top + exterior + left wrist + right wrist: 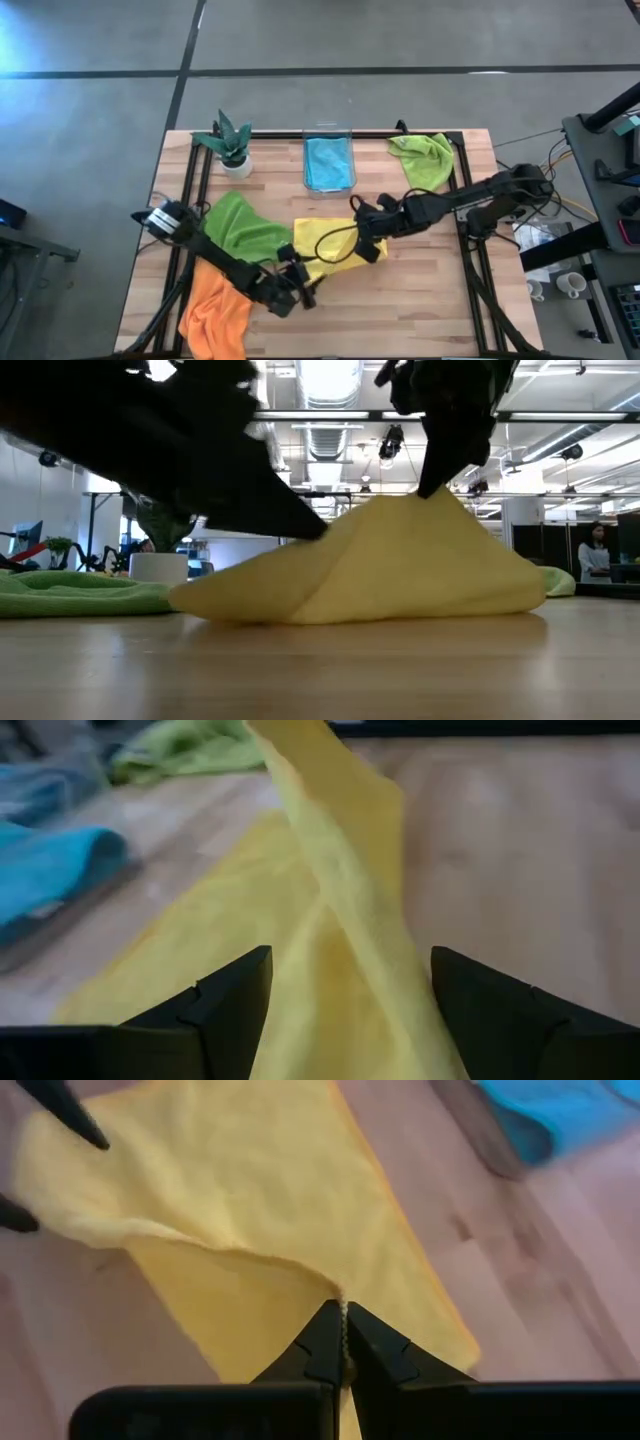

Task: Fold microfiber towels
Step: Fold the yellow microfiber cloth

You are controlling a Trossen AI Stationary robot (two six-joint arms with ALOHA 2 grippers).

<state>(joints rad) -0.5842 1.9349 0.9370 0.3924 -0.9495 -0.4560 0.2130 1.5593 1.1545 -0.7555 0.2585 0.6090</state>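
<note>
Wooden worktop carries five towels: one yellow towel at centre, dark green towel, orange towel, lime towel, blue towel in a clear bin. Right gripper jaws clamp the yellow towel's lifted edge; left gripper jaws stand apart beside it.

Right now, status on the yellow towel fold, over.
Right gripper shut on yellow towel, edge lifted. Left gripper open at its near corner, towel between fingers. Nothing in the way.
</note>
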